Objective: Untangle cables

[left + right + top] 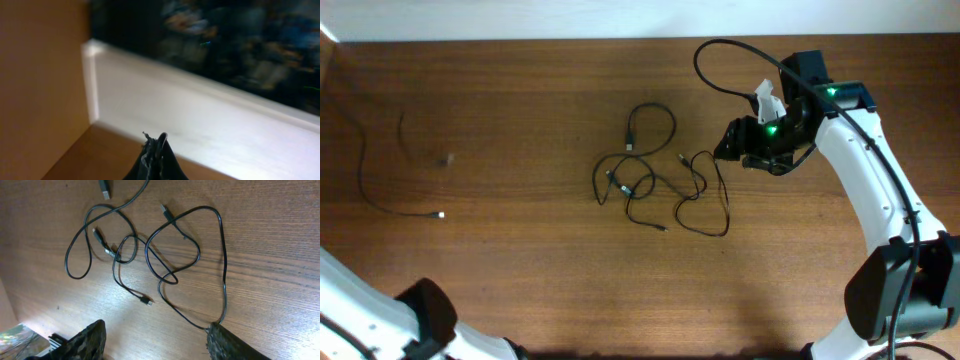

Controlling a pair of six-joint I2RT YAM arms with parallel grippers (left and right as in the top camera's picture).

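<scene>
— So, what can't you make out?
— Mostly the left side. From above, the left arm [365, 295] is cut off at the bottom corner and its claw doesn't show. Its wrist camera is blurred: the left claw [159, 145] is one dark point, fingers pressed together, with nothing I can see between them. Behind it there's a pale ledge and a dark smear.
— And the cables?
— The cables [625, 183] [223, 265] lie in the middle of the desk [520, 270] in a loose knot. They're thin black loops crossing one another, with small plugs poking out. One loose cord [361, 170] lies well apart near the left edge, and its tip is pale.
— The right claw?
— The right claw [730, 146] [156, 325] is just beside the knot, spread wide and gripping nothing.
— Does one view show something the other doesn't?
— The right wrist view shows the outermost loop reaching the tip of one finger [227, 342]. Whether it touches, I cannot tell. From above the claw hides that spot. Only the overhead view shows the loose cord.
</scene>
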